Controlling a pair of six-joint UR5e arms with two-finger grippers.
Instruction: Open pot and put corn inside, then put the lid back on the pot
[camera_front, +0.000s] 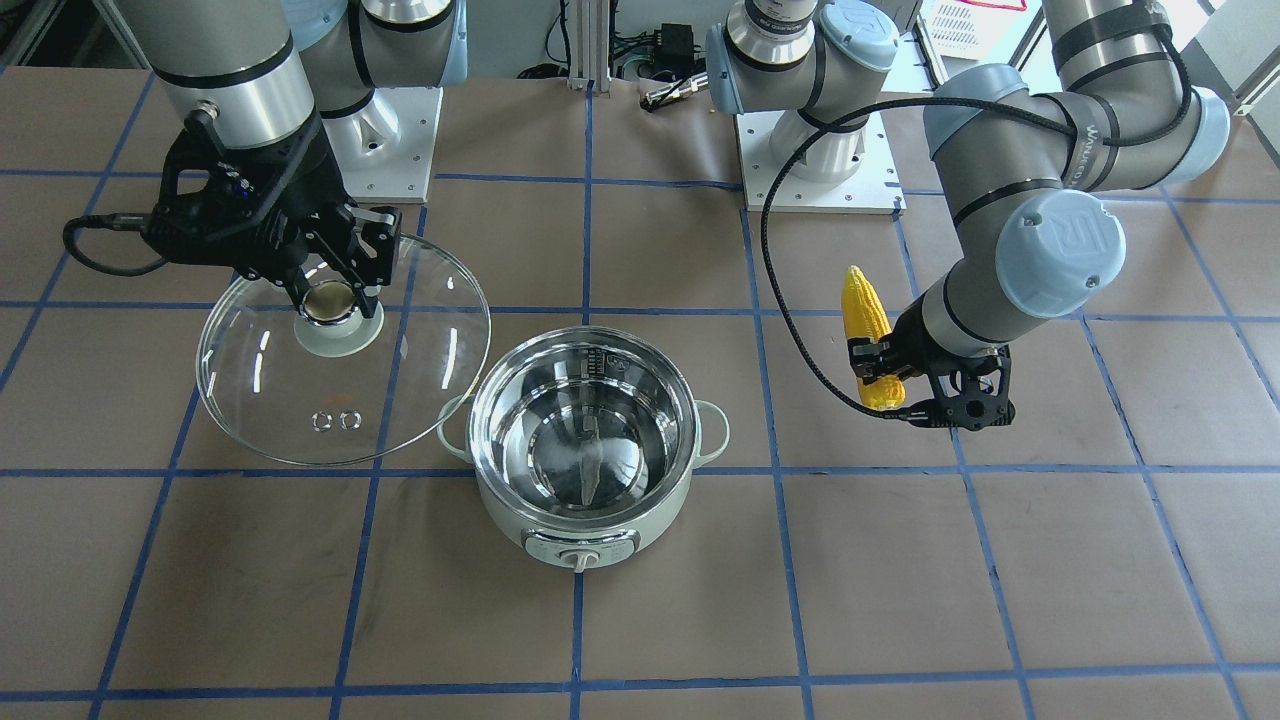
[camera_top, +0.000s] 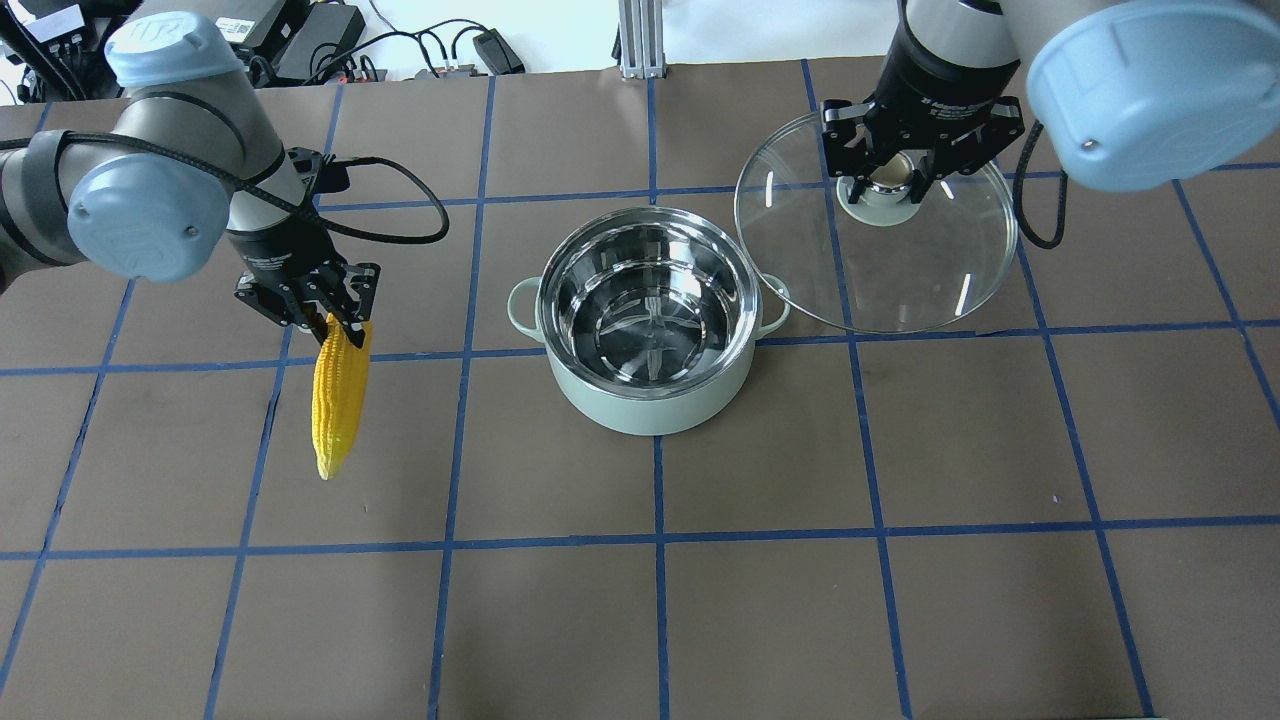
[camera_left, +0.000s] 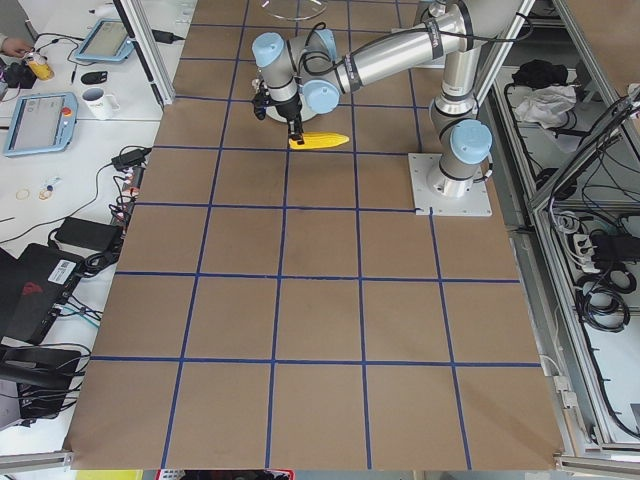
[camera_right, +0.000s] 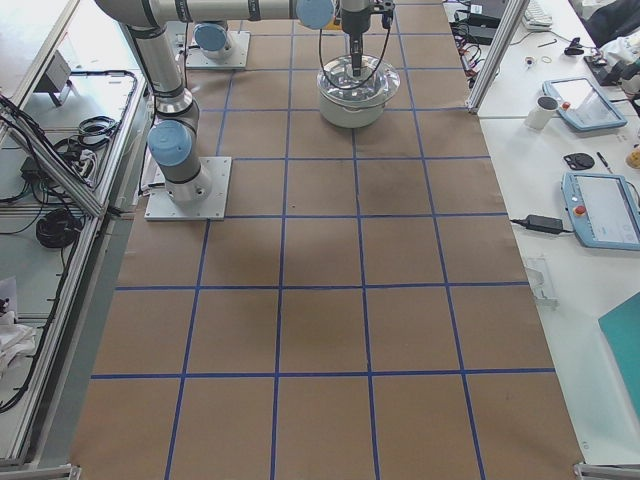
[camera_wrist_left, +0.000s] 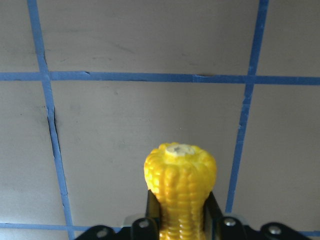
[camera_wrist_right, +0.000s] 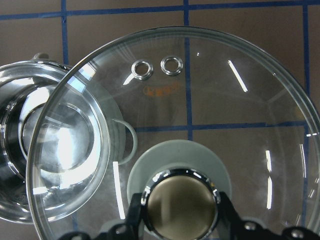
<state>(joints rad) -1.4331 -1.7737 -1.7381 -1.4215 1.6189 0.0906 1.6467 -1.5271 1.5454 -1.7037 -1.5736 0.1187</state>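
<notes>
The pale mint-green pot stands open at the table's middle, its steel inside empty. My left gripper is shut on the yellow corn, held above the table to the pot's left; it also shows in the front view and the left wrist view. My right gripper is shut on the ball knob of the glass lid, held beside the pot on its far right, its rim overlapping the pot's handle.
The brown table with blue tape grid spreads around the pot. Both arm bases stand at the robot's edge. Cables and power bricks lie past the far edge.
</notes>
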